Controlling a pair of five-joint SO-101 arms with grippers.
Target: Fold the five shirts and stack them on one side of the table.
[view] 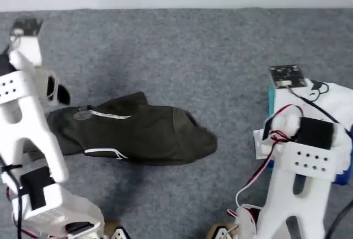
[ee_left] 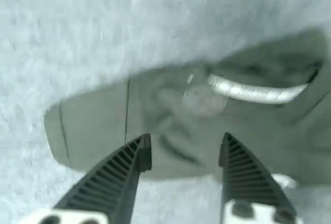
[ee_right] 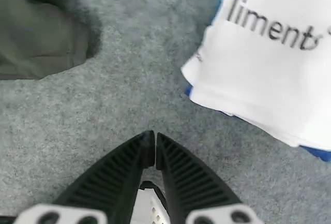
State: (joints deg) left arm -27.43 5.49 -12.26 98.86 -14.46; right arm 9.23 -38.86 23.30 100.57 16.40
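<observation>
While the dark green shirt [view: 138,131] lies crumpled on the grey desk [view: 193,51], left of centre, the left tool [ee_left: 186,138] hangs spread above its edge. The right tool [ee_right: 155,135], pressed together, hovers over bare desk beside the white shirt [ee_right: 269,63] stacked at the right edge.

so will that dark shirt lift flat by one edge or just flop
Probably flops: the dark shirt lies in soft crumpled folds, so it would likely drape from a pinch. Pushed, it would likely bunch, not slide, since the grey table cover looks fuzzy.
</observation>
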